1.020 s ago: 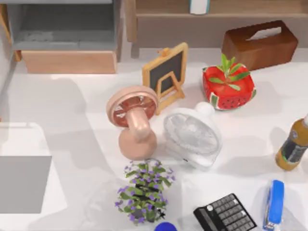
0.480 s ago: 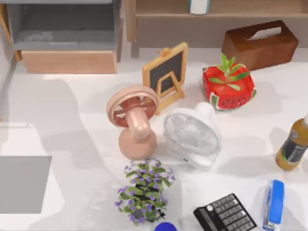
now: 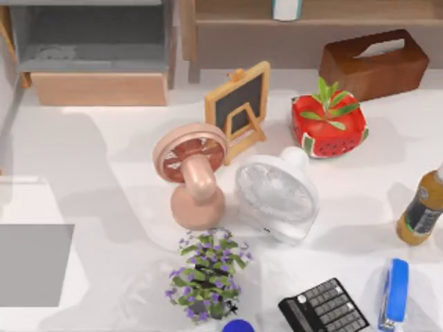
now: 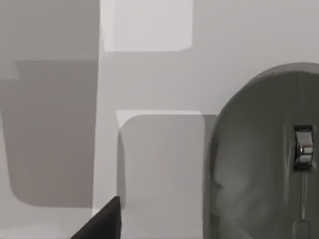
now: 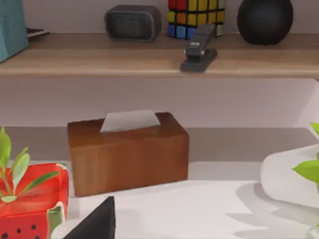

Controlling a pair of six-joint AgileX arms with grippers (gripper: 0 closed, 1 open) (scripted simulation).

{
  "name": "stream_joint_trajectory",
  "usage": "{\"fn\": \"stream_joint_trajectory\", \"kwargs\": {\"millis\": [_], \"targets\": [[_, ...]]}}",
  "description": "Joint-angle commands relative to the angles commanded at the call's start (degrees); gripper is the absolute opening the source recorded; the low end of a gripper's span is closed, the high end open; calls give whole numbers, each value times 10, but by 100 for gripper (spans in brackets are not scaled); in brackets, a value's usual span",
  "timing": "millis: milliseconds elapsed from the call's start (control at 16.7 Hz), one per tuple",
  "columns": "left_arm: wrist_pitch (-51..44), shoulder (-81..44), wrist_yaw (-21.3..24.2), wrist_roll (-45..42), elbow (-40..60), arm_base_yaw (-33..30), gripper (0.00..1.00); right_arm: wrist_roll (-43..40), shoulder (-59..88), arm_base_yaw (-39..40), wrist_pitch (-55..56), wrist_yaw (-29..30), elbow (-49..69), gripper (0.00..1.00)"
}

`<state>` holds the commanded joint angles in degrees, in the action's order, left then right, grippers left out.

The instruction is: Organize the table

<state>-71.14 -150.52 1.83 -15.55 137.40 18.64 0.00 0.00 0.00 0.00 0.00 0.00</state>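
**Table still crowded — tidying looks barely begun**

Table (image 3: 104,159), the wide white top, spans the whole of the top view in front of the wooden shelf unit (image 3: 291,31) at the back, and it carries a loose scatter of things. Near the middle a pink fan (image 3: 192,174) stands just beside a white fan (image 3: 277,195), with a small chalkboard easel (image 3: 239,107) behind them. A watermelon planter (image 3: 327,124) sits to the right, and a brown tissue box (image 3: 374,62) lies close to the shelf. Along the front edge are a purple flower pot (image 3: 206,275), a calculator (image 3: 324,308) and a blue stapler (image 3: 394,292), while a bottle (image 3: 422,209) stands at the right edge. A grey pad (image 3: 34,264) lies at the left.

Nothing appears grouped or put away — by my judgement almost all of the sorting is left to do.

The right wrist view faces the tissue box, with the planter nearby and a shelf above holding a black stapler (image 5: 200,50), a colour cube (image 5: 195,17) and a speaker (image 5: 132,22). A dark tip at that view's edge may be a finger of the right gripper, though too little shows to be sure. Whether either gripper is open or closed I cannot tell, and neither arm is seen holding anything.
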Motion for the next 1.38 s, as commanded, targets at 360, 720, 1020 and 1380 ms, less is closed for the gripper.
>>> {"fn": "stream_joint_trajectory", "kwargs": {"millis": [360, 720, 1020, 1380], "targets": [[0, 0, 0, 0, 0, 0, 40, 0, 0, 0, 0, 0, 0, 100], [0, 0, 0, 0, 0, 0, 0, 0, 0, 0, 0, 0, 0, 100], [0, 0, 0, 0, 0, 0, 0, 0, 0, 0, 0, 0, 0, 100], [-1, 14, -1, 3, 1, 3, 0, 0, 0, 0, 0, 0, 0, 100]]}}
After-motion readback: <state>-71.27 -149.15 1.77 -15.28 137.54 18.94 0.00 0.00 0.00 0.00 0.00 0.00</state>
